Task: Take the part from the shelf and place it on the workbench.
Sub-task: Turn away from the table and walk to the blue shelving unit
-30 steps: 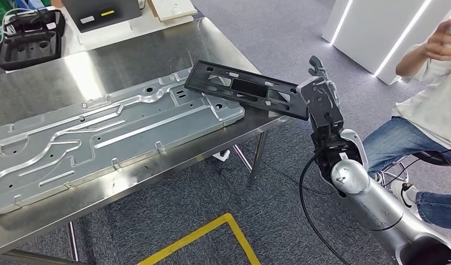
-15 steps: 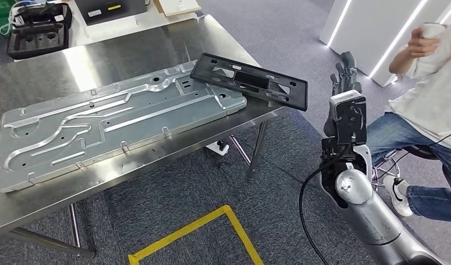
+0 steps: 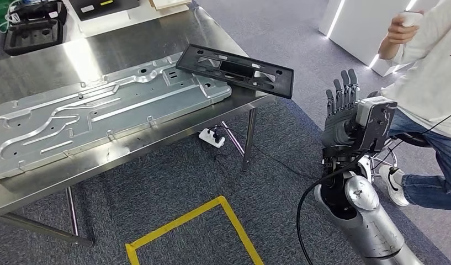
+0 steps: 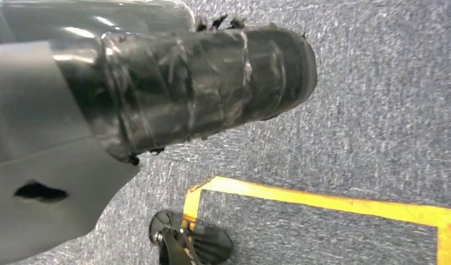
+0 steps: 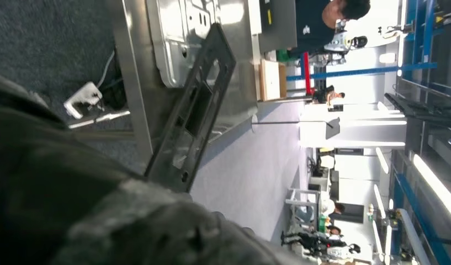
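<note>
Part was already down on the desk, hand was off it

Black part (image 3: 235,70) lay at the desk (image 3: 129,52) corner, propped on the metal panel (image 3: 112,113), one end overhanging toward the right hand (image 3: 344,113), whose fingers were spread, holding nothing.

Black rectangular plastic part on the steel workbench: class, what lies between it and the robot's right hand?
Nothing but grey carpet. In the head view the black rectangular plastic part overhangs the steel workbench corner; the right hand is apart, fingers spread.
</note>
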You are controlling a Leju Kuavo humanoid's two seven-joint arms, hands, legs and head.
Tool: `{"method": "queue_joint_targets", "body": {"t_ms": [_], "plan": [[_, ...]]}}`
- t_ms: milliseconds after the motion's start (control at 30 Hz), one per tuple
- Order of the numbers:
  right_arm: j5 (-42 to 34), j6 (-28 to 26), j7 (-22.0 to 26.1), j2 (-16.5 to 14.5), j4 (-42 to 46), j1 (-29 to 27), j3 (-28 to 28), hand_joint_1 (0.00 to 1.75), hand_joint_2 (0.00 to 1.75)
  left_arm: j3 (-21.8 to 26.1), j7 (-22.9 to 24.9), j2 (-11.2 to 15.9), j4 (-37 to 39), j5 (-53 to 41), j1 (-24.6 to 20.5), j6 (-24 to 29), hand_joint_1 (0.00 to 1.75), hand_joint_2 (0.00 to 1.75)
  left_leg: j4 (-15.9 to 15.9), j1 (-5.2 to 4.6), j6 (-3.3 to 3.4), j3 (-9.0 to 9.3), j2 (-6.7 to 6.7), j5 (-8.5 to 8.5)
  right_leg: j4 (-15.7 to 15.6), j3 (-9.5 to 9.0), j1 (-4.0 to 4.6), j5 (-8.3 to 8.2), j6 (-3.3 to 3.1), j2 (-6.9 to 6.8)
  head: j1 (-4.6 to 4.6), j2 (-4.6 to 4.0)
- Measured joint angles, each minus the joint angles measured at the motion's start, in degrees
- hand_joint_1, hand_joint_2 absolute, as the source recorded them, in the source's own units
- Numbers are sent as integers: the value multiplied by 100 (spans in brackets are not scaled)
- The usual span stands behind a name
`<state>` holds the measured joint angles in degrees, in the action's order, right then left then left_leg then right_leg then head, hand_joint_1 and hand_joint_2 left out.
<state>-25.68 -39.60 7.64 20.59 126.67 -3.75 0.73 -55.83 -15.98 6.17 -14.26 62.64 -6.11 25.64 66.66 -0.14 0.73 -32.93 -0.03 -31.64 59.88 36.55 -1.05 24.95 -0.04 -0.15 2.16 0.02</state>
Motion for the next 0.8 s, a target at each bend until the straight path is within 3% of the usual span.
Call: {"method": "queue_joint_targets", "body": {"t_ms": [67, 133, 200, 233, 267, 333, 367, 400, 433, 500, 567, 600, 700, 733, 800], "plan": [[-126, 8, 66, 0, -2, -49, 9, 0, 0, 5, -9, 14, 1, 14, -12, 11, 0, 0, -724, -49, 96, 462, -1, 29, -13, 57, 10, -90, 38, -8, 0, -1], [-292, 67, 88, 11, -7, -99, 11, 0, 0, 27, -24, 27, 1, 29, -24, 21, 0, 0, -994, -96, 139, 575, -7, 24, -60, 63, -13, -183, 113, -21, 1, -1], [-455, 157, 103, 43, -13, -147, 10, 0, 0, 62, -34, 30, 1, 51, -29, 25, 0, 0, -1105, -93, 173, 546, 5, 172, -95, 68, -23, -215, 187, -16, 1, 0], [-496, 191, 111, 67, -20, -163, 10, 0, 0, 76, -34, 30, 1, 63, -26, 31, 0, 0, -1170, -74, 200, 532, 21, 260, -23, 106, -15, -102, 212, -6, 2, -1], [-507, 208, 117, 93, -28, -175, 10, 0, 0, 82, -34, 30, 1, 69, -18, 38, 0, 0, -1224, -55, 221, 501, 38, 350, 165, 174, -6, 113, 231, 4, 4, -1], [-498, 223, 115, 144, -53, -194, 8, 0, 0, 84, -34, 29, 1, 75, -9, 55, 0, 0, -1219, -45, 256, 375, 56, 465, 830, 356, -11, 653, 259, 12, 9, -2], [-492, 228, 110, 163, -66, -204, 7, 0, 0, 84, -34, 29, 1, 77, -7, 60, 0, 0, -1186, -44, 257, 290, 59, 506, 1157, 412, -13, 801, 276, 10, 9, -1], [-489, 232, 103, 178, -79, -214, 6, 0, 0, 84, -34, 28, 1, 78, -7, 63, 0, 0, -1141, -39, 253, 202, 59, 536, 1344, 397, -18, 815, 294, 9, 8, -1], [-489, 237, 97, 190, -90, -220, 5, 0, 0, 84, -34, 28, 1, 80, -7, 66, 0, 0, -1083, -32, 242, 110, 59, 559, 1339, 288, -28, 723, 312, 8, 9, -1], [-489, 240, 91, 220, -103, -221, 3, 0, 0, 85, -34, 28, 1, 85, -7, 70, 0, 0, -934, -15, 213, -63, 57, 582, 770, -188, -63, 498, 348, 7, 9, -1], [-488, 244, 88, 256, -109, -223, -3, 0, 0, 86, -35, 29, 1, 86, -10, 73, 0, 0, -776, -24, 164, -203, 48, 592, 134, -606, -56, 501, 330, 18, 7, 0], [-487, 247, 87, 269, -112, -226, -6, 0, 0, 87, -36, 30, 1, 86, -10, 75, 0, 0, -726, -34, 132, -247, 42, 606, -15, -683, -45, 552, 297, 26, 3, 0], [-483, 256, 85, 287, -126, -236, -19, 0, 0, 95, -36, 28, 1, 86, 8, 80, 0, 0, -678, -34, 26, -333, 24, 648, -42, -588, -40, 490, 140, 24, 0, 0], [-482, 258, 83, 292, -129, -235, -22, 0, 0, 99, -36, 26, 1, 86, 13, 80, 0, 0, -613, -23, -12, -387, 20, 561, -47, -538, -46, 442, 83, 16, 1, 0], [-466, 261, 64, 307, -131, -232, -28, 0, 0, 107, -37, 22, 1, 87, 11, 79, 0, 0, -178, 2, -83, -565, 17, 105, -53, -423, -53, 333, 2, 4, -1, 0]]}}
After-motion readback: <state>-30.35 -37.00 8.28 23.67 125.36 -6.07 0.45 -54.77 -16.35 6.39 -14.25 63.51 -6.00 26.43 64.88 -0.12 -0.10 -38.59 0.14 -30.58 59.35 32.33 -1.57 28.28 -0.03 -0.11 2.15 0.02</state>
